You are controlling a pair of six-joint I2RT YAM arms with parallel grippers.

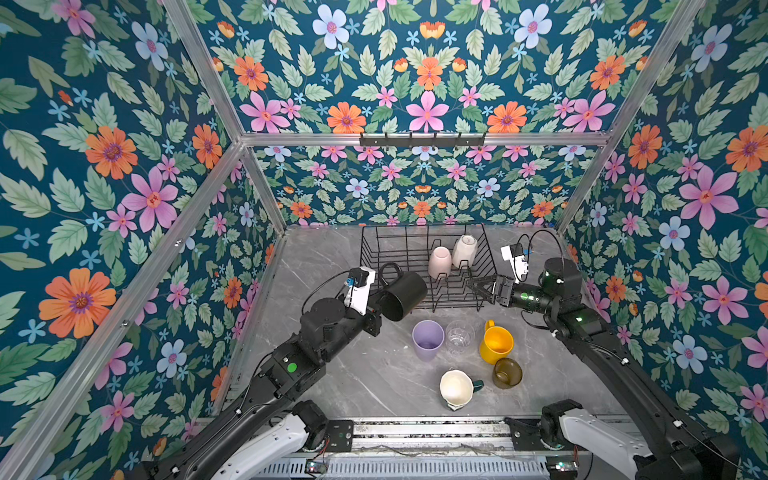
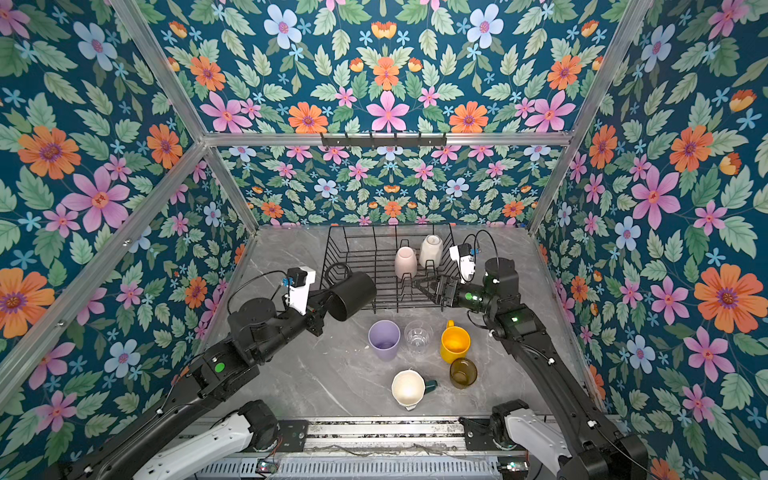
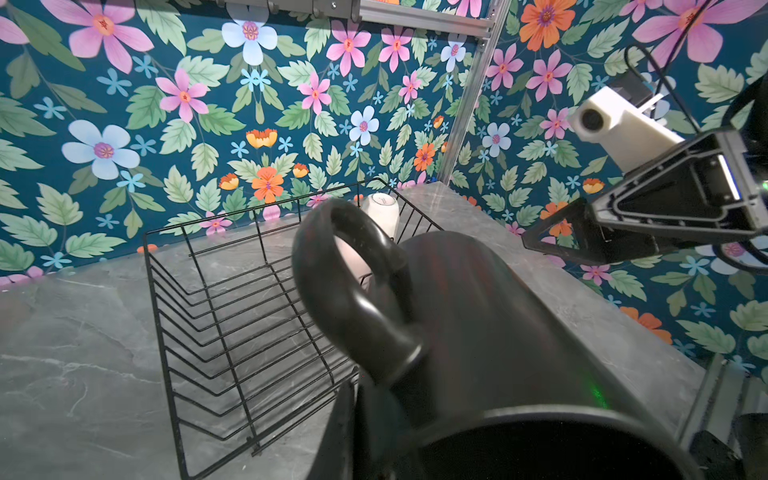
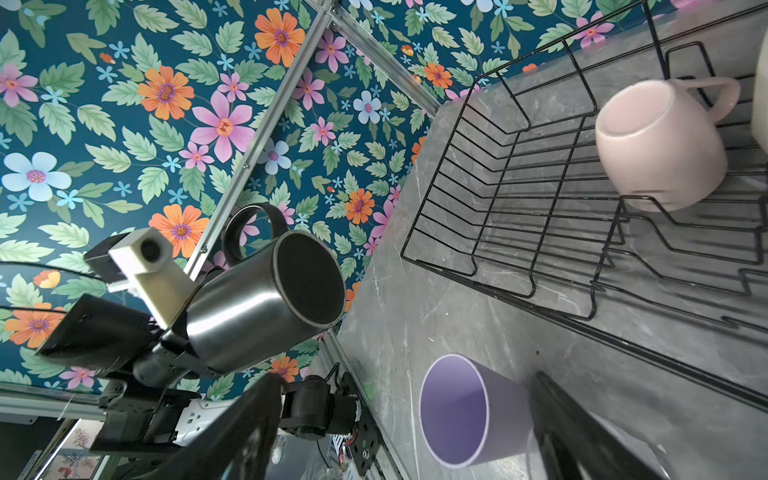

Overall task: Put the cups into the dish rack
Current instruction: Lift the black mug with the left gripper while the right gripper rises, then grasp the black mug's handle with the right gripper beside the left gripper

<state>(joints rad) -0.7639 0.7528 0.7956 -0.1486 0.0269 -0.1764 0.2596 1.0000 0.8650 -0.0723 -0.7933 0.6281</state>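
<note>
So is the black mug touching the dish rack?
Apart: the right wrist view shows a clear gap between the raised black mug and the dish rack.

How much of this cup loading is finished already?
Two are racked: the pale pink mug and white mug sit upside down in the dish rack. The left gripper holds the black mug beside the rack. Five wait on the table: lilac tumbler, clear glass, yellow mug, amber glass, green-handled white mug. The right gripper is open, empty.
</note>
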